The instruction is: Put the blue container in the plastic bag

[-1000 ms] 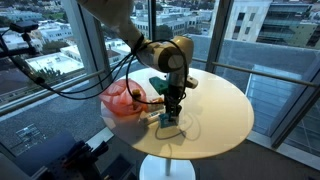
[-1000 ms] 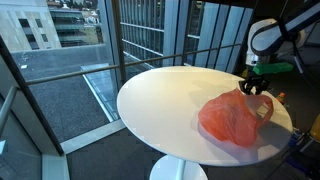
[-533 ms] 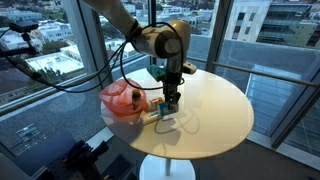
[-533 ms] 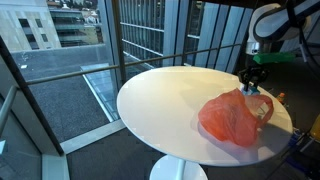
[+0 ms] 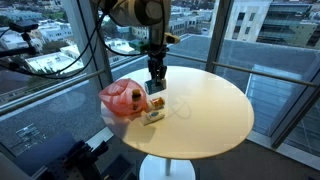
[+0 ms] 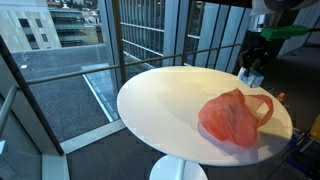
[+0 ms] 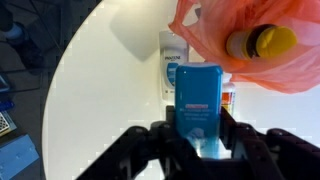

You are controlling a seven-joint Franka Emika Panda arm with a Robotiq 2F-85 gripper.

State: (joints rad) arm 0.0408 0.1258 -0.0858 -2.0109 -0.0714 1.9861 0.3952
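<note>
- white bottle [image 7: 171, 70] lies flat on the round table [image 7: 90, 90], just left of the load in the wrist view, so don't clip it when swinging over
- gripper [image 7: 198, 140] is clamped on the blue container [image 7: 198, 100], which is held up off the table
- orange plastic bag [image 7: 205, 30] sits to the right with a yellow-capped bottle [image 7: 262, 42] showing in it; I'd line up over the mouth, go in slow, and release only once past the rim

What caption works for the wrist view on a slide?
Gripper holds the blue container above the white table, near the orange plastic bag with a yellow-capped bottle inside.
</note>
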